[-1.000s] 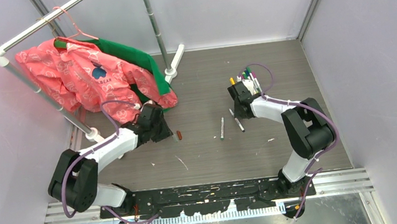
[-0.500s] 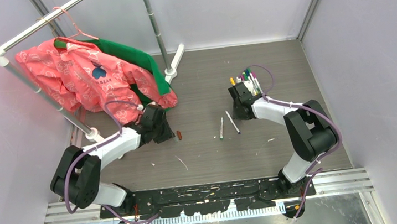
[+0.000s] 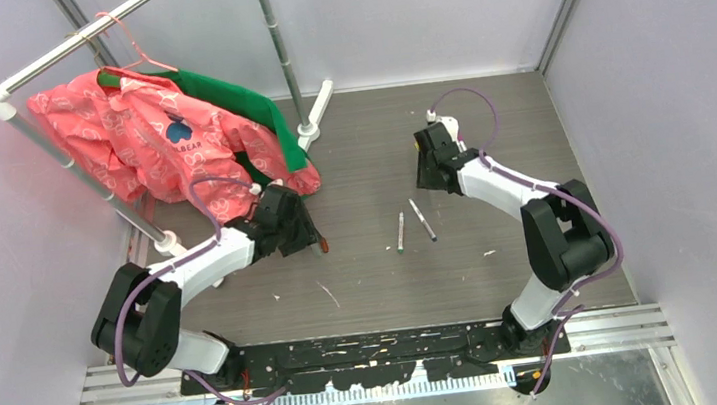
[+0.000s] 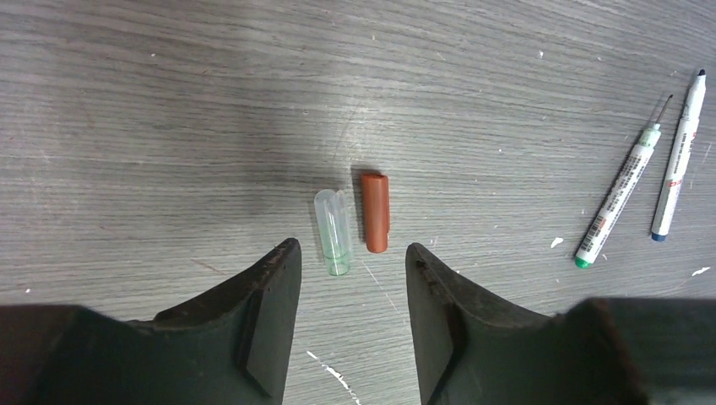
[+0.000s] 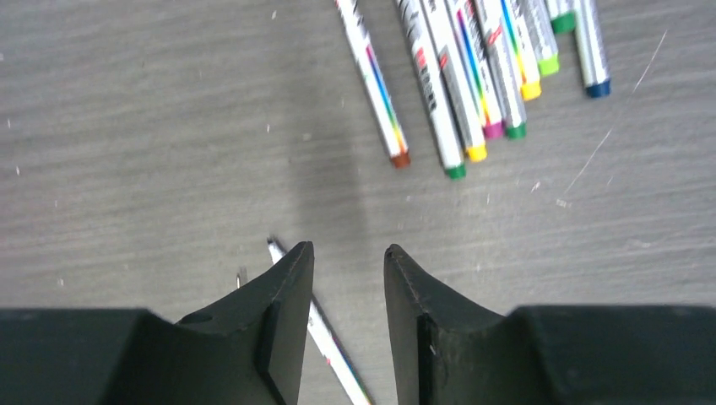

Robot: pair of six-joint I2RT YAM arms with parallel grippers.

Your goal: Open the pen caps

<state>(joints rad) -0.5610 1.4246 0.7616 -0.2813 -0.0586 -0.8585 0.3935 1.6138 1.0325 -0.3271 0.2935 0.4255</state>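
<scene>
I am hovering the left gripper (image 4: 352, 257) half-open over two discarded pen caps (image 4: 375, 213), the right gripper (image 5: 348, 257) narrowly parted and empty near the pen row (image 5: 473, 76), ready for another.

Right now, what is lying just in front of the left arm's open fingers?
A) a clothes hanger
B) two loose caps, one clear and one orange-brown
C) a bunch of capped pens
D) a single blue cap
B: the left wrist view shows a clear cap and an orange-brown cap lying side by side on the table, just ahead of the left gripper, whose jaws stand open and touch neither.
</scene>
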